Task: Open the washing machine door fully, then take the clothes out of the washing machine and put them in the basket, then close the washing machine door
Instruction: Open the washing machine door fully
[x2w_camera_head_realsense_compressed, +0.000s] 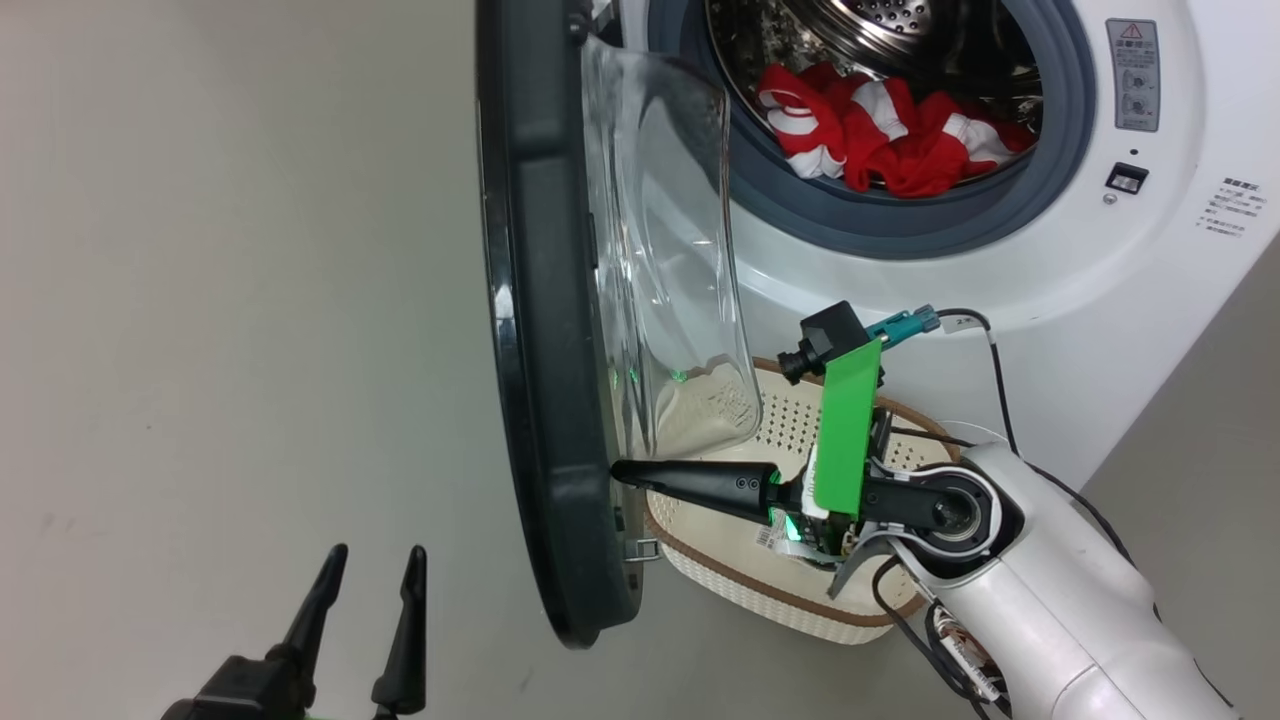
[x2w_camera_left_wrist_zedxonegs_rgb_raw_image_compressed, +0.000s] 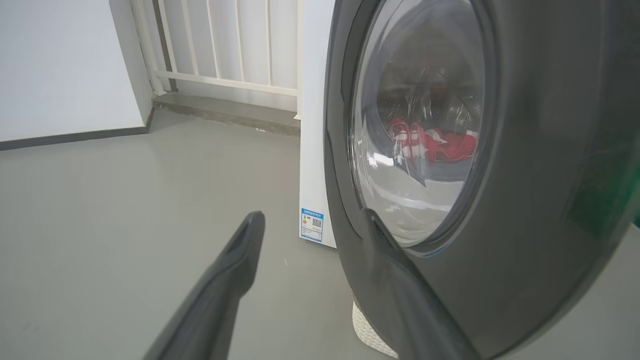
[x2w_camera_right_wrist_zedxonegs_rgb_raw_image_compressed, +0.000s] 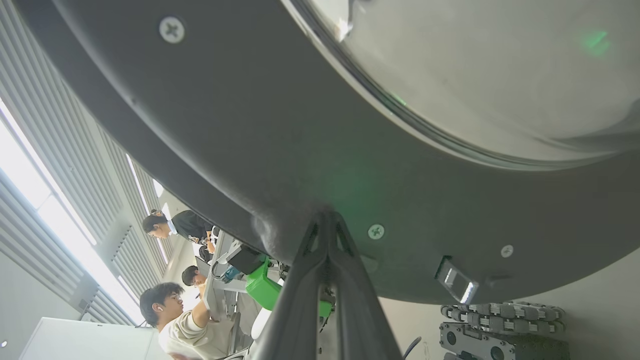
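Observation:
The washing machine (x2w_camera_head_realsense_compressed: 1000, 270) stands at the upper right, and its door (x2w_camera_head_realsense_compressed: 545, 330) is swung out edge-on toward me, glass bowl (x2w_camera_head_realsense_compressed: 670, 270) facing right. Red and white clothes (x2w_camera_head_realsense_compressed: 880, 130) lie in the steel drum. The cream basket (x2w_camera_head_realsense_compressed: 790, 590) sits on the floor below the opening, partly behind the door. My right gripper (x2w_camera_head_realsense_compressed: 615, 468) is shut, its tips pressed against the inner side of the door's black ring (x2w_camera_right_wrist_zedxonegs_rgb_raw_image_compressed: 300, 125), holding nothing. My left gripper (x2w_camera_head_realsense_compressed: 378, 550) stands open in mid-air, just outside the door's outer face (x2w_camera_left_wrist_zedxonegs_rgb_raw_image_compressed: 540, 160).
Grey floor (x2w_camera_head_realsense_compressed: 230, 350) stretches left of the door. A white wall and railing (x2w_camera_left_wrist_zedxonegs_rgb_raw_image_compressed: 225, 45) stand behind the machine's side. The door latch (x2w_camera_right_wrist_zedxonegs_rgb_raw_image_compressed: 456, 281) sticks out near my right fingertips. Several people (x2w_camera_right_wrist_zedxonegs_rgb_raw_image_compressed: 175, 310) sit in the background. Cables (x2w_camera_head_realsense_compressed: 995, 370) trail from my right arm.

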